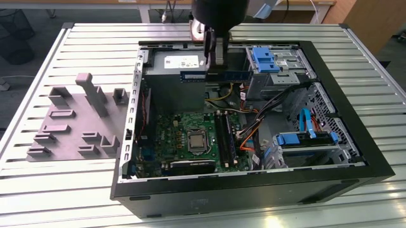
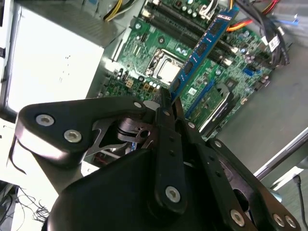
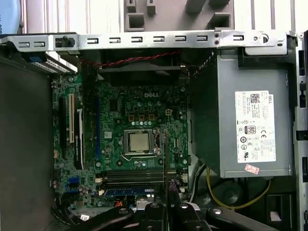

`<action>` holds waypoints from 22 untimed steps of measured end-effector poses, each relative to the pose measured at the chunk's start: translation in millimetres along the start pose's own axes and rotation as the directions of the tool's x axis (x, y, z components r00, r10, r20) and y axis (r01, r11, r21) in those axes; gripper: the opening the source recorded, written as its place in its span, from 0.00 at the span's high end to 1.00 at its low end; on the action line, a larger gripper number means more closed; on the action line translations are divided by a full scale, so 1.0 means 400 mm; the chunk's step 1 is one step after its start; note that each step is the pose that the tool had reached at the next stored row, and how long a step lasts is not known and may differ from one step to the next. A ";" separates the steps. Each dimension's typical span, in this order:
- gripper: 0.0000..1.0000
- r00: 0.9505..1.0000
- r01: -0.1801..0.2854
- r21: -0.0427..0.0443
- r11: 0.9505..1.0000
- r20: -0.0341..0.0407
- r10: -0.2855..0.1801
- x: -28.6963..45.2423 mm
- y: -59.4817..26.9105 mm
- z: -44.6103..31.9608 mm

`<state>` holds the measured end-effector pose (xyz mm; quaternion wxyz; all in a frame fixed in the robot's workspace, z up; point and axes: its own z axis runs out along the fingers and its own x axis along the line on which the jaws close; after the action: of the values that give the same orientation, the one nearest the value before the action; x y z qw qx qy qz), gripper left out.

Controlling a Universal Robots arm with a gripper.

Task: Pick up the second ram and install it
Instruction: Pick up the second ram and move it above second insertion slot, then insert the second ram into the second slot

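My gripper (image 1: 216, 70) hangs over the back of the open computer case and is shut on the second ram (image 1: 236, 75), a thin blue stick with black chips. The stick is held level, well above the motherboard (image 1: 184, 137). In the second wrist view the fingers (image 2: 166, 120) pinch the middle of the ram (image 2: 202, 48), and the rest of it reaches out over the board. In the first wrist view the ram (image 3: 165, 163) shows edge-on as a thin line rising from the gripper (image 3: 165, 208), crossing the long black memory slots (image 3: 130, 176) beside the processor socket (image 3: 139, 142).
The grey power supply (image 1: 174, 64) sits left of the gripper in the exterior view, at the case's back. Drive cages with blue clips (image 1: 266, 59) and bundled cables (image 1: 254, 133) fill the exterior view's right. A grey fixture with blocks (image 1: 76, 118) lies on the slatted table at the exterior view's left.
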<state>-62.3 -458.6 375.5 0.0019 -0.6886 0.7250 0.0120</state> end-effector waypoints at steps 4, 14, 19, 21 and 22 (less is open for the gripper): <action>0.86 1.000 -0.001 0.000 1.000 0.000 0.001 -0.001 -0.024 0.000; 0.86 1.000 -0.003 0.000 1.000 0.000 0.003 -0.003 -0.049 -0.001; 0.86 1.000 -0.003 0.000 1.000 0.000 0.003 -0.003 -0.049 -0.001; 0.86 1.000 -0.003 0.000 1.000 0.000 0.003 -0.003 -0.049 -0.001; 0.86 1.000 -0.003 0.000 1.000 0.000 0.003 -0.003 -0.049 -0.001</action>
<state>-42.7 -458.6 375.4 0.0019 -0.6875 0.7261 0.0120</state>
